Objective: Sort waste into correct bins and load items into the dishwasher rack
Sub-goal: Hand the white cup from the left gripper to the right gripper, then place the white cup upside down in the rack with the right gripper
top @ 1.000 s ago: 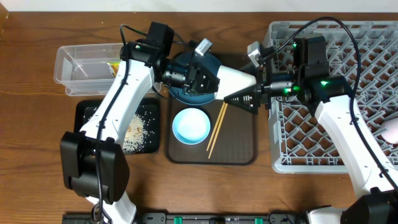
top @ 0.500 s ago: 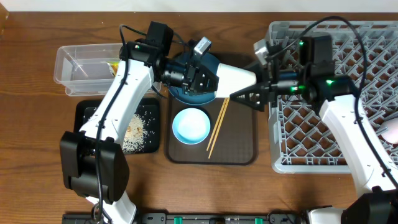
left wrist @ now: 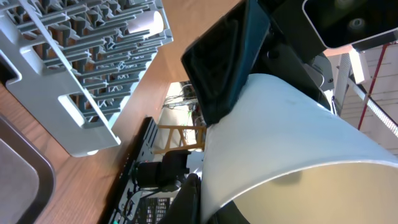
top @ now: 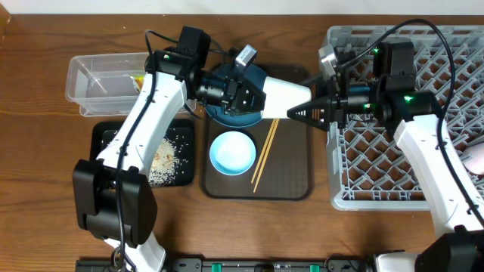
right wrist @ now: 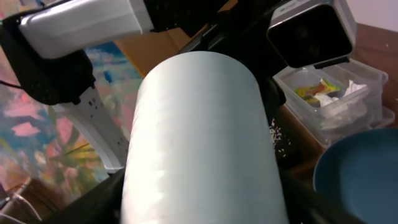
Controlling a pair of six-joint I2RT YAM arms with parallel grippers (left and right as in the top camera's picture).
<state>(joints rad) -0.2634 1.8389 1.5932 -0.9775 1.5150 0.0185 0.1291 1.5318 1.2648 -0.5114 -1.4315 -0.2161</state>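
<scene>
A white cup [top: 286,94] lies level in the air over the brown tray's far end. My left gripper [top: 255,97] is shut on its rim, one finger inside the mouth [left wrist: 199,199]. My right gripper [top: 302,115] is open, with its fingers on either side of the cup's base end [right wrist: 199,137]. The dark blue plate [top: 234,117], light blue bowl [top: 231,153] and chopsticks [top: 263,155] lie on the tray. The grey rack [top: 378,151] is at the right, with a pink-inside cup [top: 476,160] at its edge.
The brown tray [top: 291,174] sits in the middle. The clear tub [top: 91,79] at the far left holds the yellow-green wrapper [right wrist: 308,91] and the white tissue [right wrist: 351,89]. The black tray [top: 113,140] below it holds rice [top: 162,159].
My right gripper has drawn back to the right toward the rack. The white cup and my left gripper have stayed in place.
</scene>
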